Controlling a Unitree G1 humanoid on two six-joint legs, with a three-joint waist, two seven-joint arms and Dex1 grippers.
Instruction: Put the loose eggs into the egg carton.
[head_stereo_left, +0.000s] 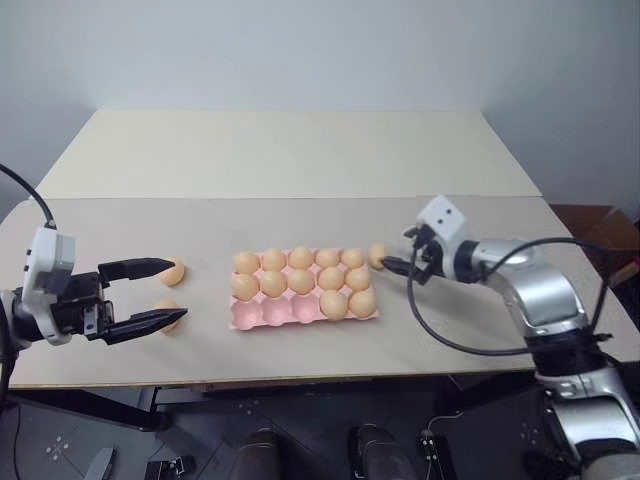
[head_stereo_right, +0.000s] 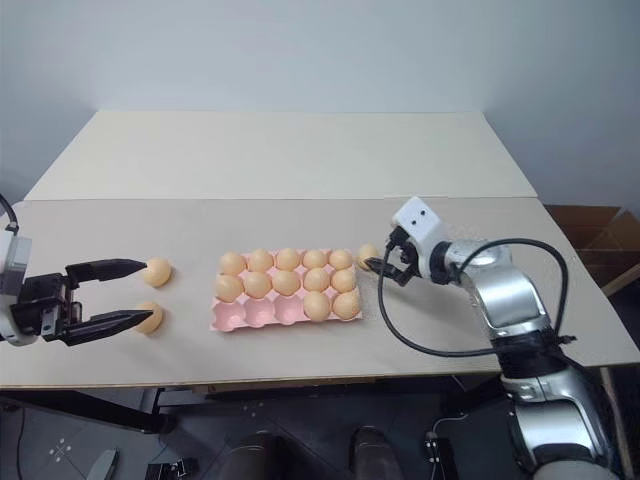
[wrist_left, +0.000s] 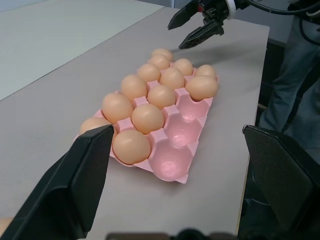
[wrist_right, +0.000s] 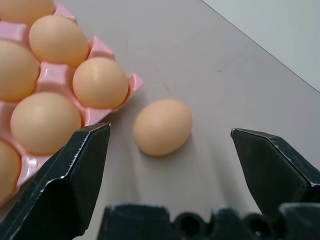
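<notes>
The pale-pink egg carton (head_stereo_left: 250, 317) lies mid-table, its back and middle rows full, two eggs at the right of the front row, and three bare cups at front left. One loose egg (wrist_right: 162, 126) rests on the table just off the carton's right end. My right gripper (head_stereo_left: 398, 250) stands open right in front of it, a finger to each side, not touching. Two more loose eggs (head_stereo_left: 176, 270) (head_stereo_left: 167, 314) lie left of the carton. My left gripper (head_stereo_left: 177, 290) hovers open by them, its fingertips near each.
The carton sits on the nearer beige table (head_stereo_left: 480, 330), whose front edge runs close below it. A second tabletop (head_stereo_left: 300, 150) adjoins behind. A cardboard box (head_stereo_left: 608, 232) stands on the floor off the right side.
</notes>
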